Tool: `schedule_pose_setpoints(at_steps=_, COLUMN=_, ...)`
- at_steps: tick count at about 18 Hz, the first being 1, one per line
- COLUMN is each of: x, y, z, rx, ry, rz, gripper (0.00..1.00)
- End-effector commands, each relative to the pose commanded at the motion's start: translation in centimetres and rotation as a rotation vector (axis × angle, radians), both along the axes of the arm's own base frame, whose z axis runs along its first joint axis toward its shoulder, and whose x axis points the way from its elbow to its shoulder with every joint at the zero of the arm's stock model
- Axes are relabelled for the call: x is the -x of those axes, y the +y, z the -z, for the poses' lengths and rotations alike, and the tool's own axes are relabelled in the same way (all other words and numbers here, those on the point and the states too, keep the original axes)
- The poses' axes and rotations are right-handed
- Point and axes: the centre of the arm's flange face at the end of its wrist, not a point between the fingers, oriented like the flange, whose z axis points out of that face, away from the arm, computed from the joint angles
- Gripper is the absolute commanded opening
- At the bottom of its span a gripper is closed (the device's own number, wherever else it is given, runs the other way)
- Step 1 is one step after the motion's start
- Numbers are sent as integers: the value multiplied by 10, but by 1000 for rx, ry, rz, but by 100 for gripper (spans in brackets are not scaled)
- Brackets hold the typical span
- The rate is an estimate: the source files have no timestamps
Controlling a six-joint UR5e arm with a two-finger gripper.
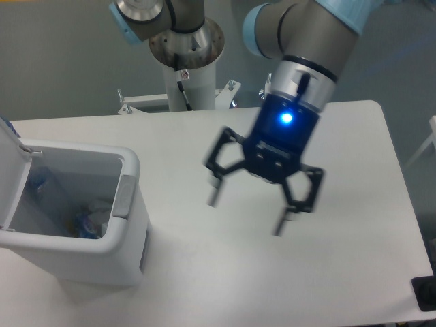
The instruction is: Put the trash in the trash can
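The trash can (126, 231) stands at the table's left with its lid (10, 170) swung up. Down inside it lies the trash: a crushed clear bottle with blue bits (85, 223) and something pale beside it, partly hidden by the can's wall. My gripper (246, 213) hangs open above the middle of the table, well to the right of the can, with nothing between its fingers. Its image is blurred by motion.
The white table (354, 177) runs to a rounded far right corner. The arm's base column (187, 61) stands behind the table's back edge. A dark object (426, 293) sits at the lower right edge.
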Motion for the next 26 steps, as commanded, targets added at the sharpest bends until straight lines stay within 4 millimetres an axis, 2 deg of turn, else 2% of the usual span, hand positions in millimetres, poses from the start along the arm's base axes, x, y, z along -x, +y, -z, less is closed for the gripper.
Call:
schedule_pose_setpoints(at_steps=4, x=0, y=-9, z=22, rx=121, ry=-54, rz=-40, gripper=100)
schedule_pose_setpoints(at_steps=8, x=-6, y=-31, z=51, rx=358, ry=35, rz=-113, gripper=100)
schedule_pose_setpoints(at_steps=12, x=-19, y=-34, z=82, rx=435, ry=24, rz=-55, gripper=100)
schedule_pose_setpoints(at_steps=15, x=-38, y=-48, z=91, rx=518, ry=36, rz=80, gripper=100)
schedule_pose_setpoints(at_steps=17, x=-40, y=-56, z=96, rx=599, ry=44, rz=143, gripper=100)
schedule_pose_setpoints(at_steps=21, x=-40, y=-62, z=89, rx=687, ry=43, rz=171, gripper=100)
schedule_pose_setpoints(at_steps=26, x=-42, y=-64, z=81, rx=691, ry=46, rz=169, gripper=100)
